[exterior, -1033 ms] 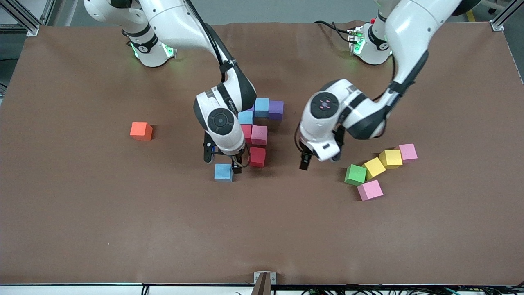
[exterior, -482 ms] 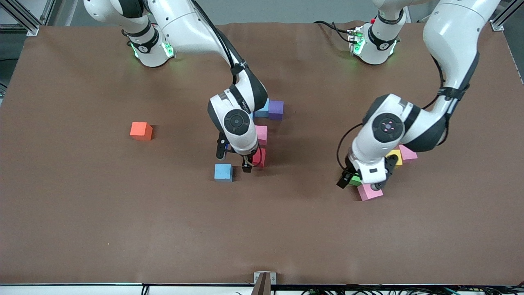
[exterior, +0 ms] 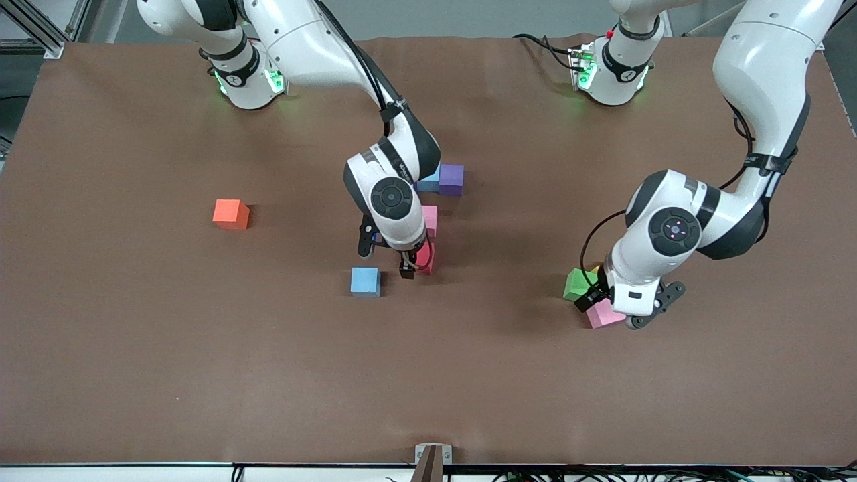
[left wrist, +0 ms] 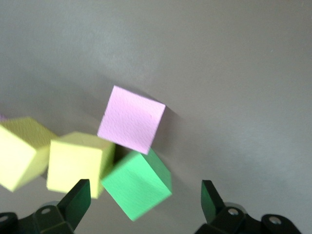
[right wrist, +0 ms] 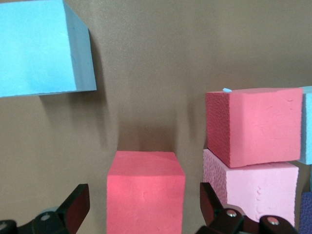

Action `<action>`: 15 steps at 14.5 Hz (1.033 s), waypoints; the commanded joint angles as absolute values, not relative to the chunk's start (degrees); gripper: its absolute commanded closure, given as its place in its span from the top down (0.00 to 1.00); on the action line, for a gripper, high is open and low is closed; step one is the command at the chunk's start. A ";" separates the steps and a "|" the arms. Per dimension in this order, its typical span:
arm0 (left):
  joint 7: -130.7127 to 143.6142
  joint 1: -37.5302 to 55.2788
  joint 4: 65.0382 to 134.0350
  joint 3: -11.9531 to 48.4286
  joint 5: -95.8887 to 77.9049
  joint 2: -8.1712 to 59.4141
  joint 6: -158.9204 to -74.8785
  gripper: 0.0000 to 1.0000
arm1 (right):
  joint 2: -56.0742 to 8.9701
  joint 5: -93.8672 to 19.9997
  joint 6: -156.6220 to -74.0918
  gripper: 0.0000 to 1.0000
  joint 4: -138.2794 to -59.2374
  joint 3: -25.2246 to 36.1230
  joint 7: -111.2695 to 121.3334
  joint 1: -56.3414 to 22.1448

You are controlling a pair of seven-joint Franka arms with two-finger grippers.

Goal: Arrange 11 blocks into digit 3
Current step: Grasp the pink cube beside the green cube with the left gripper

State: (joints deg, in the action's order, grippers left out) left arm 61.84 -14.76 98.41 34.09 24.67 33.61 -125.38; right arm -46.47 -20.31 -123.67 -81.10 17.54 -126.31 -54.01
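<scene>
My right gripper [exterior: 387, 258] is open, low between a lone light blue cube [exterior: 365, 281] and a red cube [exterior: 424, 258]. In the right wrist view the red cube [right wrist: 145, 190] lies between the spread fingers, with the light blue cube [right wrist: 41, 48] apart from it. The red cube ends a cluster with a pink [exterior: 430, 219], a light blue [exterior: 430, 182] and a purple cube [exterior: 452, 179], partly hidden by the arm. My left gripper [exterior: 619, 309] is open over a green cube [exterior: 578, 284] and a pink cube [exterior: 602, 313]. The left wrist view shows the green cube [left wrist: 137, 184], the pink cube [left wrist: 130, 119] and two yellow cubes [left wrist: 78, 163].
An orange cube [exterior: 231, 214] sits alone toward the right arm's end of the table. The brown mat [exterior: 201, 348] covers the table. In the right wrist view a second red cube [right wrist: 253, 124] and a pink cube [right wrist: 253, 187] stand beside the gripper.
My left arm has swung from the table's middle to the loose cubes at its own end. My right gripper has shifted from the lone light blue cube toward the red cube.
</scene>
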 commanded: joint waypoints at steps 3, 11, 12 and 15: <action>52.57 -16.52 98.00 34.37 31.80 36.03 -125.33 1.00 | -49.04 -21.71 -126.74 0.97 -79.54 17.40 -127.18 -54.58; 47.13 -17.66 98.00 34.37 34.10 39.46 -132.10 1.00 | -48.87 -21.62 -126.74 0.10 -78.66 17.40 -122.90 -54.41; 45.11 -17.93 98.00 34.37 34.10 39.55 -132.19 1.00 | -48.69 -21.53 -126.65 0.05 -78.58 17.49 -116.35 -54.49; 42.10 -18.63 98.00 34.37 34.28 40.25 -132.27 1.00 | -48.17 -21.45 -126.56 0.04 -78.57 17.49 -95.43 -54.23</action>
